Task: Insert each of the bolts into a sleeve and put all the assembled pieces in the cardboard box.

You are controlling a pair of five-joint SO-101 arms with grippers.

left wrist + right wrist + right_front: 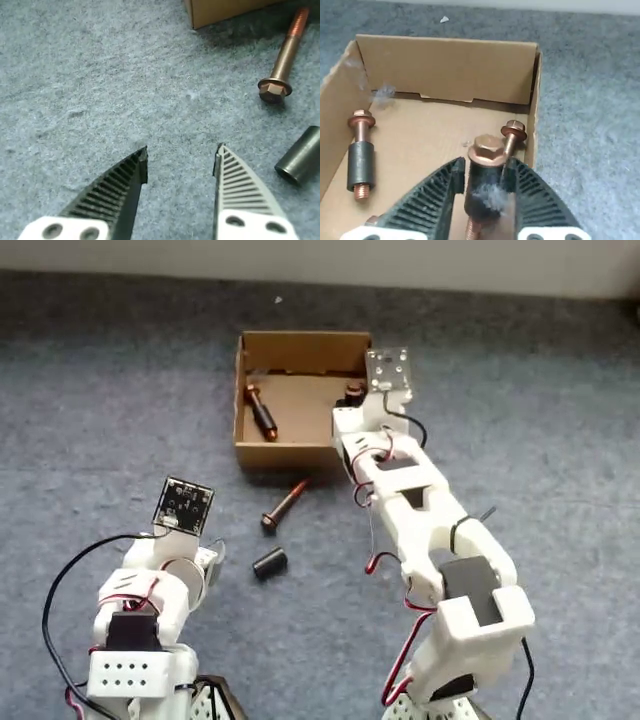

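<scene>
The cardboard box (pixel 243 445) stands at the back middle. My right gripper (pixel 486 172) hangs over the box's right side (pixel 534 100), opening around an upright bolt (pixel 488 149) that sits in a dark sleeve (pixel 482 195). One assembled bolt and sleeve (pixel 360 159) lies on the box floor by the opposite wall (pixel 262 411). Another bolt head (pixel 514 131) shows just behind the upright piece. On the carpet in front of the box lie a loose copper bolt (pixel 285 505) (pixel 282 60) and a loose black sleeve (pixel 270 563) (pixel 300 156). My left gripper (pixel 182 155) is open over bare carpet beside the sleeve.
Grey carpet (pixel 120 420) covers the whole table. The box's front corner (pixel 225 7) lies just beyond the loose bolt. The right arm (pixel 430 520) stretches from the front right up to the box. A pale wall edge (pixel 400 260) runs along the back.
</scene>
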